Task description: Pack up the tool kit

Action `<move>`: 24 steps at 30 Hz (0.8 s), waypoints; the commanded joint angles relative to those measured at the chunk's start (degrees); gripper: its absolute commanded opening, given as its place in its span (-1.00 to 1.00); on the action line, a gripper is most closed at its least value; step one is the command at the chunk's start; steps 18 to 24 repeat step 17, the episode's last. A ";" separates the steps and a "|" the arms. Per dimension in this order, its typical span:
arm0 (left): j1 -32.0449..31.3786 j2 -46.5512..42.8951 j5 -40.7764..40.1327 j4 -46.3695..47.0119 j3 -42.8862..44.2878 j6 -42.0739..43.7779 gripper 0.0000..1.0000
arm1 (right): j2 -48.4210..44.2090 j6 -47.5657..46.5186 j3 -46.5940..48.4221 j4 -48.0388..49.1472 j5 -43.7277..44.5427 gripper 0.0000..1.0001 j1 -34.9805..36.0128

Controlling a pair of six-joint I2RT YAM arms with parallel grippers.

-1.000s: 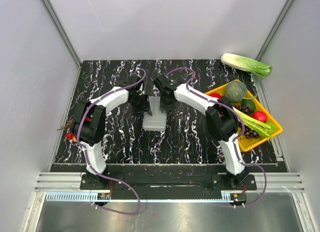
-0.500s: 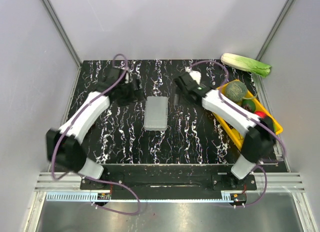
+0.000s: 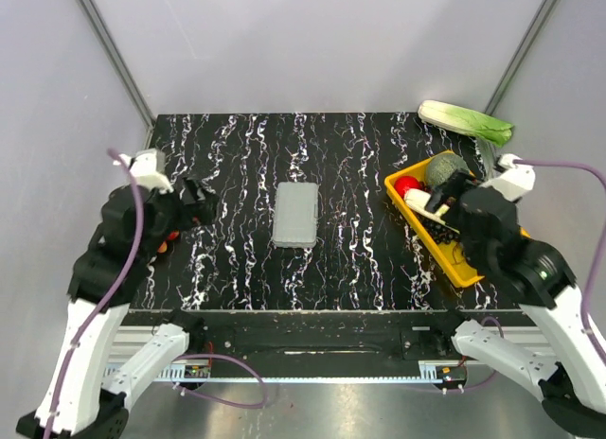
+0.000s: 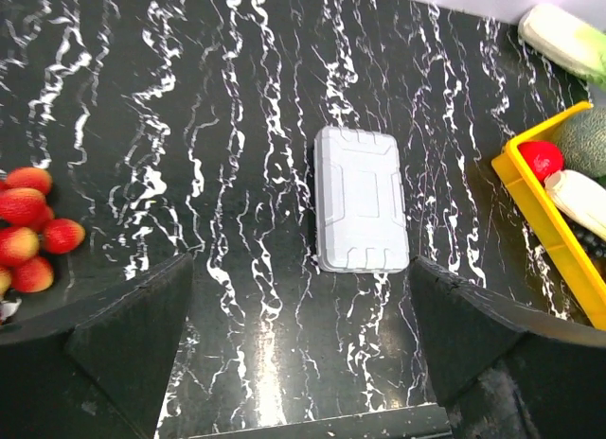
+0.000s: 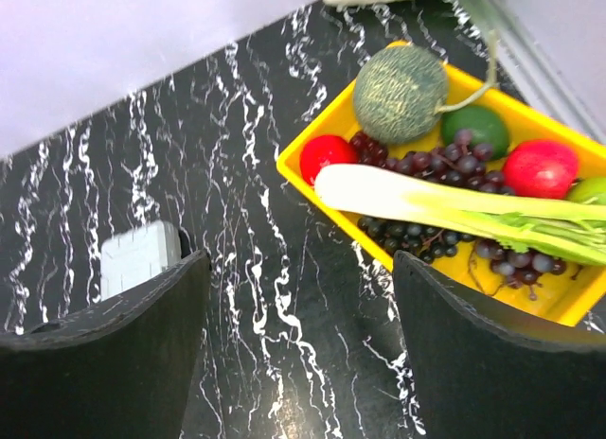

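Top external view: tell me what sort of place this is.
Probably a lab robot test cell: grey walls on aluminium framing enclose a black marbled table, with props, a grey case and a yellow tray of produce.

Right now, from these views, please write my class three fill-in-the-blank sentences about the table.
The grey case lies flat with its lid ____.
The grapes lie in a ____ tray.
The left gripper and the right gripper each hold ____.
Missing words: closed; yellow; nothing.
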 commanded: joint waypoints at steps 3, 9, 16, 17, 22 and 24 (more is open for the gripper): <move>0.22 -5.68 -8.86 -5.03 3.28 3.45 0.98 | -5.82 -1.78 3.93 -4.73 10.07 0.64 -0.19; 0.22 -4.38 -11.60 -7.06 4.50 3.54 0.98 | -8.29 -1.52 4.29 -5.52 10.52 0.61 -0.18; 0.13 -0.86 -13.97 -9.51 6.00 0.03 0.98 | -7.94 -0.55 3.58 -5.96 8.85 0.61 -0.18; 0.22 -0.16 -13.80 -9.78 6.44 -0.24 0.98 | -8.02 -0.38 3.15 -5.79 8.50 0.61 -0.18; 0.22 -0.16 -13.80 -9.78 6.44 -0.24 0.98 | -8.02 -0.38 3.15 -5.79 8.50 0.61 -0.18; 0.22 -0.16 -13.80 -9.78 6.44 -0.24 0.98 | -8.02 -0.38 3.15 -5.79 8.50 0.61 -0.18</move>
